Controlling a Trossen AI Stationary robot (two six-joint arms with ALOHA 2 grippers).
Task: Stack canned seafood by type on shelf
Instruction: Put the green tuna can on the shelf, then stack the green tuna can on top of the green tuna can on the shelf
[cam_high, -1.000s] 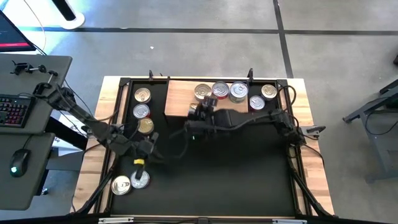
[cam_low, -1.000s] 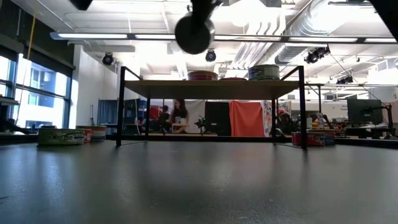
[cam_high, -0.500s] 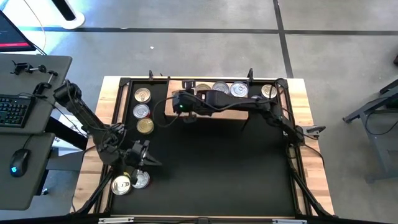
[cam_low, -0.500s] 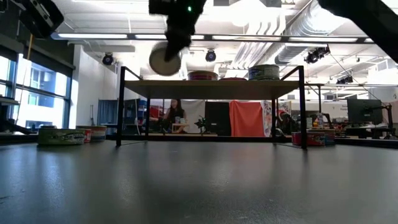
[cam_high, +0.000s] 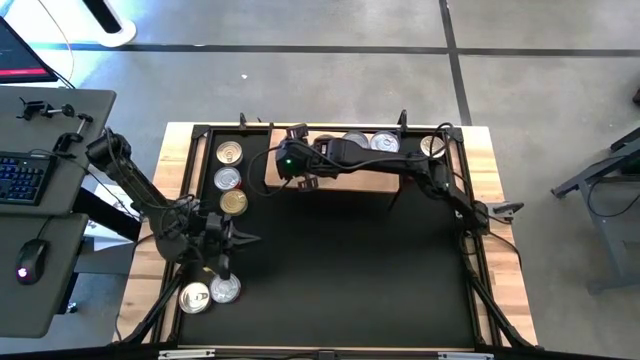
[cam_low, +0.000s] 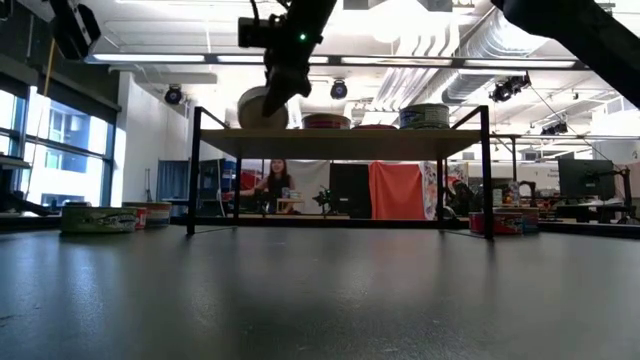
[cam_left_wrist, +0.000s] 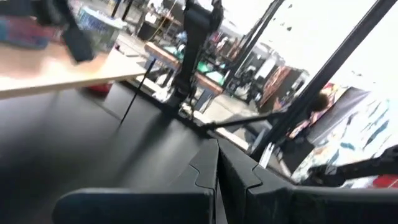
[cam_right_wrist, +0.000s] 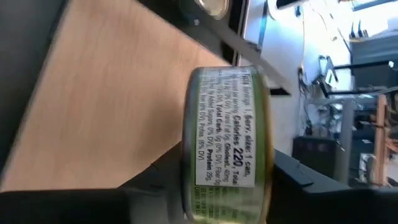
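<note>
Several tins (cam_high: 384, 144) already sit on the shelf (cam_high: 282, 168) toward 12 o'clock, and my right end effector (cam_high: 303, 160) grips a green-labelled tin (cam_right_wrist: 227, 147) over its 9 o'clock end, not yet set down. Seven tins wait on the table (cam_high: 350, 270): three (cam_high: 229, 178) at 10 o'clock, two right of the shelf, two (cam_high: 209, 292) at 7 o'clock beside my clenched, empty left end effector (cam_high: 222, 250).

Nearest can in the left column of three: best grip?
Probably take the nearest can by its side wall, from above: it sits lid up and is short. Set the jaws on its left and right; another can crowds it behind.
</note>
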